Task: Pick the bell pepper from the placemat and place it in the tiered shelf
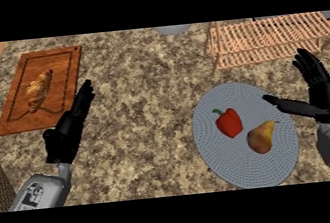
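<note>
Looking down on the speckled granite counter (143,85), and here is the bell pepper (229,122), red with a green stem, lying on the round grey placemat (225,163) at the right. Just beside it, lower and to the right on the same mat, lies a brownish pear (262,138); the two are close but I can't say they touch.

The right hand (320,93) hangs over the mat's right edge, fingers straight and pointing up the view, thumb stretched out left toward the pepper. It's released, holding nothing, and there's a clear gap between thumb and pepper.

Over on the other side, the left hand (70,130) shows at the lower left, fingers straight and together, pointing up and a little right. Also released, nothing in it. It sits just right of a wooden cutting board (59,63), and on that board lies a croissant (38,89).

At the top right stands the tiered shelf (272,38), light wooden slats, well apart from the pepper, just beyond the placemat's far edge. A pale rounded object (172,29) peeks in at the top edge; what it is, I can't tell.
</note>
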Controlling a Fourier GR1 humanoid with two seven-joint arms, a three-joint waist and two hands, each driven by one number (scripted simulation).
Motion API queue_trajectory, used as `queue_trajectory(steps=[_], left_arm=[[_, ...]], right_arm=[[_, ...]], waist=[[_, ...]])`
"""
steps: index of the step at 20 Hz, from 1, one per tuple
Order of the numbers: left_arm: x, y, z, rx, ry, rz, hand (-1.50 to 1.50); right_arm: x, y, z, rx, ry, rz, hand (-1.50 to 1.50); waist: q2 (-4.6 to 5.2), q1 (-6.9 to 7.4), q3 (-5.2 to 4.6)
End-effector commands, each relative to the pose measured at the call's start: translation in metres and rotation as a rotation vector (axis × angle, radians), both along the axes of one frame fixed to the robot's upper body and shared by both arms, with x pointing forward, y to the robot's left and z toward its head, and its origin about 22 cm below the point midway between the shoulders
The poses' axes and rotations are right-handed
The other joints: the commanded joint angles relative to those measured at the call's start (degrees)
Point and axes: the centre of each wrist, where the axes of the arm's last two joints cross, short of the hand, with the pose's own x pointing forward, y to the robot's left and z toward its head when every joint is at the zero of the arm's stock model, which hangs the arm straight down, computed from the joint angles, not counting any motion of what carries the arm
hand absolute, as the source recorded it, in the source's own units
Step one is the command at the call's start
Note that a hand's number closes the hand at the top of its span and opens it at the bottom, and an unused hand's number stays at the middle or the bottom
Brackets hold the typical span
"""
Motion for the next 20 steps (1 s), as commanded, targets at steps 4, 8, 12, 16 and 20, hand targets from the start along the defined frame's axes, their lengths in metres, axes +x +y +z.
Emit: queue_trajectory(steps=[4, 8, 12, 16, 20], left_arm=[[0.000, -0.011, -0.002, 0.003, 0.014, -0.006, 0.00], [-0.004, -0.014, -0.002, 0.002, 0.015, 0.005, 0.00], [-0.004, -0.004, -0.016, 0.006, 0.014, 0.003, 0.00], [0.002, -0.012, -0.006, 0.003, 0.016, -0.006, 0.00], [-0.001, 0.005, -0.010, 0.015, 0.015, -0.003, 0.00]], right_arm=[[0.004, 0.002, 0.036, -0.209, 0.140, 0.271, -1.50], [0.012, 0.028, 0.083, -0.339, 0.194, 0.288, -1.50], [-0.002, 0.033, 0.102, -0.468, 0.283, 0.331, -1.50], [0.008, 0.059, 0.139, -0.688, 0.407, 0.390, -1.50], [-0.005, 0.080, 0.160, -0.870, 0.496, 0.421, -1.50]], waist=[[-0.47, -0.19, -0.14], [-0.76, -0.49, -0.22], [-0.62, -0.76, -0.21], [-0.64, 0.04, -0.27], [-0.67, -0.14, -0.26]])
